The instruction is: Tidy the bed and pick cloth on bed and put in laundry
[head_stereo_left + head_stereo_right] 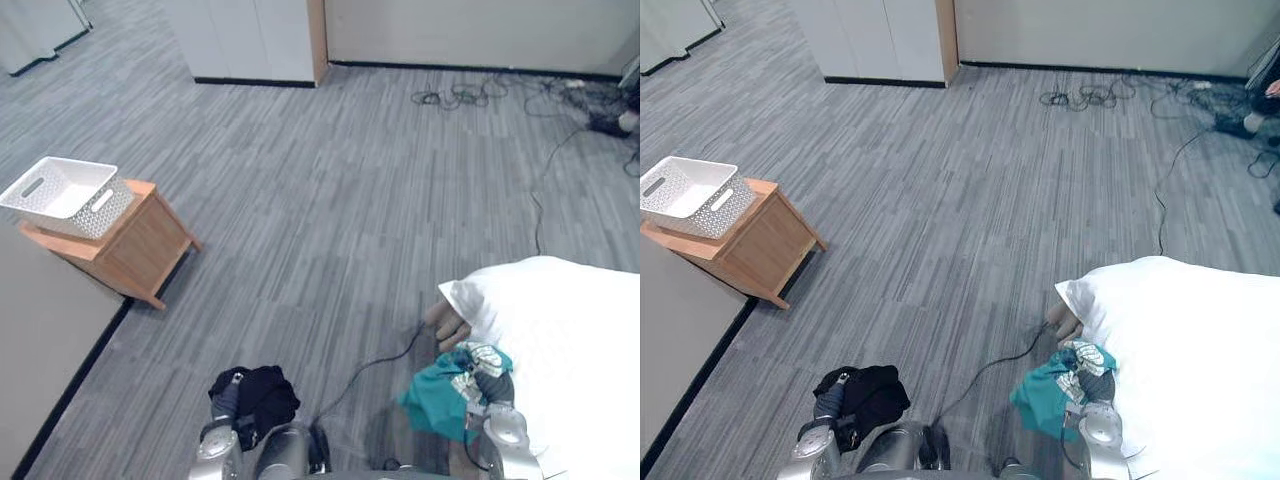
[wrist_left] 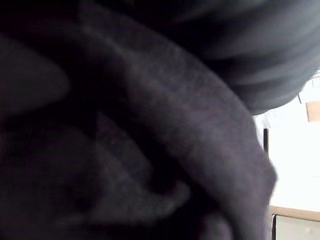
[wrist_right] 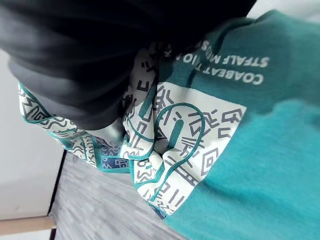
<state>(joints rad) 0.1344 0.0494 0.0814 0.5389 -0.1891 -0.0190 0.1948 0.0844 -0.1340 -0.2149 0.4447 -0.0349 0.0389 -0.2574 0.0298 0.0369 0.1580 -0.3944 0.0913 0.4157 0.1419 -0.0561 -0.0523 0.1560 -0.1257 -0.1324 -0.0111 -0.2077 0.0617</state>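
A bunched black cloth (image 1: 262, 396) hangs at my left hand (image 1: 227, 398), low in the left eye view, and it covers the left wrist view (image 2: 150, 150). My right hand (image 1: 494, 386) is shut on a teal cloth with a white patterned panel (image 1: 445, 398), held just off the corner of the white bed (image 1: 560, 340). In the right wrist view the teal cloth (image 3: 260, 150) is gathered under the hand's dark cover (image 3: 90, 60). The white laundry basket (image 1: 62, 196) stands on a small wooden side table (image 1: 140, 245), far to my left across the carpet.
Grey carpet stretches between me and the side table. A grey panel (image 1: 40, 340) with a dark base runs along the left. White cabinets (image 1: 255, 40) line the back wall. Loose cables (image 1: 470, 95) lie at the back right, and one cable (image 1: 537, 215) runs toward the bed.
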